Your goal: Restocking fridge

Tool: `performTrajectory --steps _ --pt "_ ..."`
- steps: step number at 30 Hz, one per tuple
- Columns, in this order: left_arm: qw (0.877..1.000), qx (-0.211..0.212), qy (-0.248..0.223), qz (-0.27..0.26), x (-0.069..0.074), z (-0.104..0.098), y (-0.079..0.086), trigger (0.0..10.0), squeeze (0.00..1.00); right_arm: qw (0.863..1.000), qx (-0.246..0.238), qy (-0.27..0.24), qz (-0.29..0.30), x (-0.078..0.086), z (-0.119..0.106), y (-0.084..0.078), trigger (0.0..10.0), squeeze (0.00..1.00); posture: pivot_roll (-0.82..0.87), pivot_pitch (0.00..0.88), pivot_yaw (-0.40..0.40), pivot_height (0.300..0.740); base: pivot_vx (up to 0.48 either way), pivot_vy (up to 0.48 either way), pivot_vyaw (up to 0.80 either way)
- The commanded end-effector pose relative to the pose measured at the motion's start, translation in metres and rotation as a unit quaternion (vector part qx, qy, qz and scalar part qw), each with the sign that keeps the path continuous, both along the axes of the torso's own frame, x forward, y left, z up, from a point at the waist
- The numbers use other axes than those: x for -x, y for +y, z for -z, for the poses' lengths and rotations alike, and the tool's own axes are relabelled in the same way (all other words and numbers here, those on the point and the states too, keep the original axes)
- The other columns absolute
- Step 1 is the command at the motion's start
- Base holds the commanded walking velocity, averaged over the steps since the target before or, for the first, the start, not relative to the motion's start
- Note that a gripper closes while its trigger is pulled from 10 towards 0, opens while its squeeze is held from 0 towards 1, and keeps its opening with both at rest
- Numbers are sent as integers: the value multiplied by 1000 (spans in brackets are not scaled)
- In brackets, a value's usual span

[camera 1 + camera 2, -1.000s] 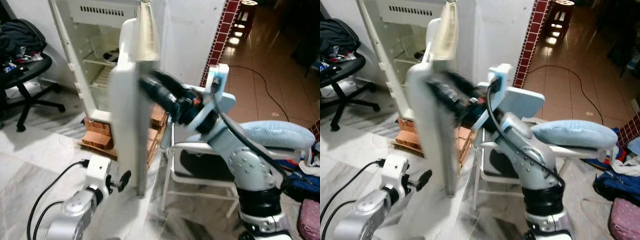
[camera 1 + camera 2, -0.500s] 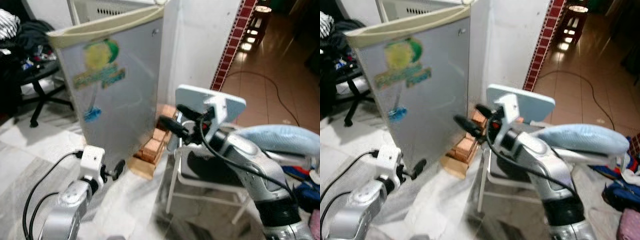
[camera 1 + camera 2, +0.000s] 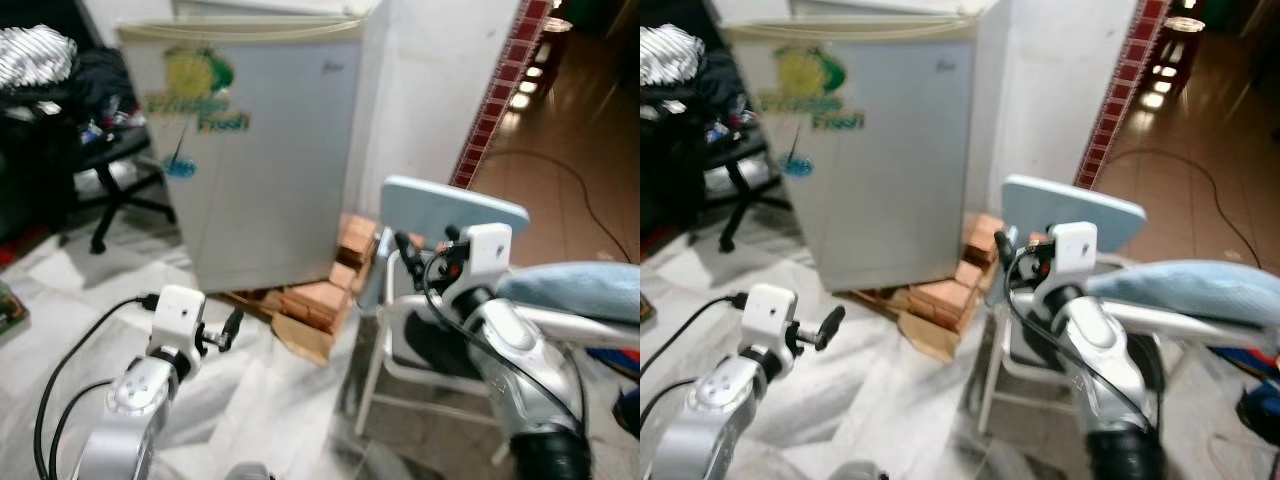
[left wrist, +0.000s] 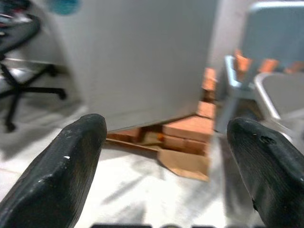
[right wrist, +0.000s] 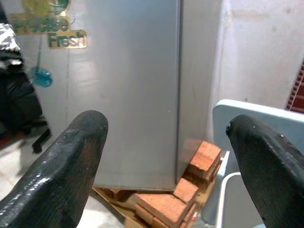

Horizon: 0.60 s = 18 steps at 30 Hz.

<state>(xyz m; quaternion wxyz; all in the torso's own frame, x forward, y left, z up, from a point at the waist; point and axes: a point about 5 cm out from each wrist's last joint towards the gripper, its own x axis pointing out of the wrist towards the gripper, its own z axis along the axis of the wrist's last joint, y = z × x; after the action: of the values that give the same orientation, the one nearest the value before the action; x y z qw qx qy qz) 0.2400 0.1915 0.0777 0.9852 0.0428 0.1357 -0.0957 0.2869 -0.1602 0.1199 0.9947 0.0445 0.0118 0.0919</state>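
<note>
The small grey fridge [image 3: 270, 170] has a green and yellow "Fresh" sticker [image 3: 195, 95] on its door, and the door is still partly open. It stands on red bricks [image 3: 322, 298] and a wooden board. My right gripper [image 5: 166, 161] is open and empty. It is raised a short way off the fridge's right front corner, pointing at the door. My left gripper [image 4: 161, 171] is low at the left, open and empty, and aimed at the fridge's base. In the left eye view the left gripper [image 3: 230, 328] is above the floor in front of the fridge.
A light blue folding chair [image 3: 455, 205] with a blue cushion [image 3: 575, 290] stands right of the fridge, under my right arm. A black office chair [image 3: 110, 165] piled with clothes is at the left. A red-tiled pillar [image 3: 500, 90] and a floor cable [image 3: 560, 175] are behind.
The fridge door has swung from wide open to nearly shut. My right gripper, which was against the door, has come away from it. The camera view has shifted.
</note>
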Motion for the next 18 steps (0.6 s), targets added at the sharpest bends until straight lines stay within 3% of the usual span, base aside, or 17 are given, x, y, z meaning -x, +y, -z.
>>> performTrajectory --steps 1,8,12,14,16,17,18 --pt "1000 11 -19 -7 -5 -7 1 10000 0 999 24 -16 33 5 -4 -15 10000 0 57 0 -11 740 0 480 0" --pt "999 30 -39 -18 -10 -4 2 10000 0 996 22 6 81 12 8 -29 10000 0 40 0 -26 740 0 480 0" --pt "998 31 -46 -17 -13 -5 0 10000 0 995 43 2 89 10 6 -29 10000 0 38 0 -27 740 0 480 0" --pt "998 30 -53 -13 -14 -7 -2 10000 0 992 91 -4 86 6 5 -25 10000 0 33 0 -24 740 0 480 0" --pt "998 32 -57 -13 -14 -8 -2 10000 0 992 104 -9 74 4 4 -22 10000 0 34 0 -26 740 0 480 0" --pt "998 32 -59 -13 -14 -8 -3 10000 0 995 60 12 74 4 7 -20 10000 0 37 0 -29 740 0 480 0" --pt "998 32 -59 -13 -14 -8 -3 10000 0 995 60 12 74 4 7 -20 10000 0 37 0 -29 740 0 480 0"
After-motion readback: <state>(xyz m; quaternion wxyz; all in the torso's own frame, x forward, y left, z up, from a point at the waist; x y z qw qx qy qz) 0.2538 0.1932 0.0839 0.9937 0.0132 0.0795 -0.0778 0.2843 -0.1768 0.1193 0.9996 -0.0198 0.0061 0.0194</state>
